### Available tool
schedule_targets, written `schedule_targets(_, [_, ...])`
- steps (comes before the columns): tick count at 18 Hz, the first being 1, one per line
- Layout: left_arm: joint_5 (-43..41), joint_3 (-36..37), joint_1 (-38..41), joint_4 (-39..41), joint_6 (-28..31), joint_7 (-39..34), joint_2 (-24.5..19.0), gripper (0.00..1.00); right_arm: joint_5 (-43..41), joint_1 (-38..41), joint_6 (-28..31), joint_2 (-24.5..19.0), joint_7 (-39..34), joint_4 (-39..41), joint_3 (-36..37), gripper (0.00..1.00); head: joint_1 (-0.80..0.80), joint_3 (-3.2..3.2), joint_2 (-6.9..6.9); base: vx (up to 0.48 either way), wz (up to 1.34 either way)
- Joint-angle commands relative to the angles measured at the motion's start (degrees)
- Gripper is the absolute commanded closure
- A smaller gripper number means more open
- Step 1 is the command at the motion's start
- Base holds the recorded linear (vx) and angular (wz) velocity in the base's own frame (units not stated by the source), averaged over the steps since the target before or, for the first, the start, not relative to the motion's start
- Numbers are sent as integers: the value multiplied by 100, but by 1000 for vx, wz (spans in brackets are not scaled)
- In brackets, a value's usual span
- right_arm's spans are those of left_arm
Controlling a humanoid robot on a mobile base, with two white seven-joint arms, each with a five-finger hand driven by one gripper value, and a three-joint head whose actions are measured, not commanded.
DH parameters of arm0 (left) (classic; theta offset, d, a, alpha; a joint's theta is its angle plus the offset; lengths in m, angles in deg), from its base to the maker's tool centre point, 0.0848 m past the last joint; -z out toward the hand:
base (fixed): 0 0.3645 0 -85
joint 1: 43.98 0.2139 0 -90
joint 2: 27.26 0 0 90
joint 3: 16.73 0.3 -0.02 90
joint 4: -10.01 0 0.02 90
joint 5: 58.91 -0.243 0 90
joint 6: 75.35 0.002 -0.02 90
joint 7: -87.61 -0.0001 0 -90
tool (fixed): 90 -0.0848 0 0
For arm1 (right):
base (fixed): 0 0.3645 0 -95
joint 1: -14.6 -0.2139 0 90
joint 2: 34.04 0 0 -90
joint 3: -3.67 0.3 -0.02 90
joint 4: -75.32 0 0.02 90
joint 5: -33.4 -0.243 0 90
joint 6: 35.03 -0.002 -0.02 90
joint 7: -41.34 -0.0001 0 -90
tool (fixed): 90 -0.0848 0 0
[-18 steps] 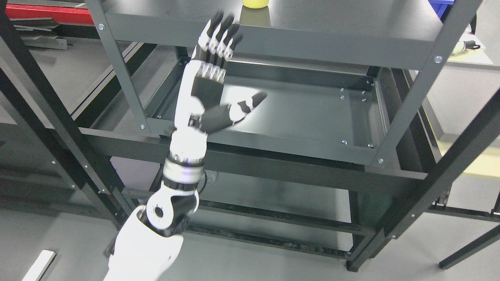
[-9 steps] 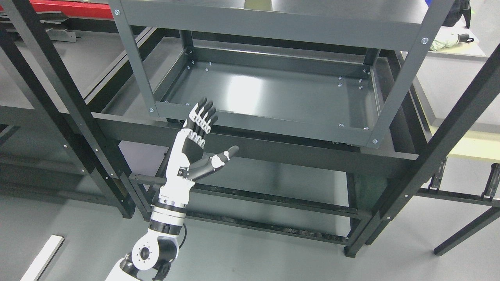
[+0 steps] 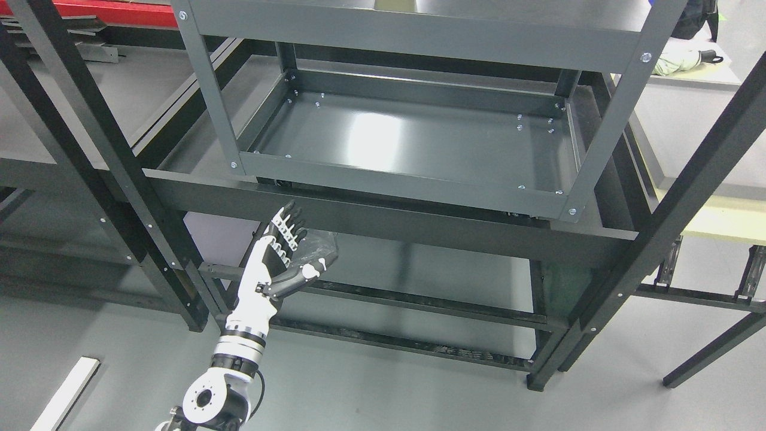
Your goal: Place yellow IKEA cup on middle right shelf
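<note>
The yellow cup does not show in the head view; only a faint yellowish reflection lies on the upper grey shelf (image 3: 419,30) at the top edge. My left hand (image 3: 305,242) is held upright low in front of the rack, below the tray-like grey shelf (image 3: 413,140). Its fingers (image 3: 288,222) are straight, the thumb is spread to the right, and it holds nothing. The left arm comes up from the bottom edge at the lower left. The right arm is out of view.
Black frame posts (image 3: 102,155) stand left and right of the grey rack. A black crossbeam (image 3: 383,215) runs just above my hand, with crumpled clear plastic (image 3: 323,245) behind it. A white strip (image 3: 63,392) lies on the floor. A pale table (image 3: 706,114) stands at the right.
My left hand has dropped from near the upper shelf edge to below the tray shelf, still open and empty. The view has shifted, and the yellow cup has left the top edge.
</note>
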Motion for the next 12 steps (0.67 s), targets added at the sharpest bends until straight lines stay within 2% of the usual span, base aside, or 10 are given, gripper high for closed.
schedule_targets(1, [1,-605,46,58,100,5,123,1,-141,80,0,100,-2,-1,-97,1,0,0,0,10,0])
schedule_targets(12, [1,-728,28,49,108,13,114,1,-141,80,0,100,-2,-1,-97,1,0,0,0,3,0])
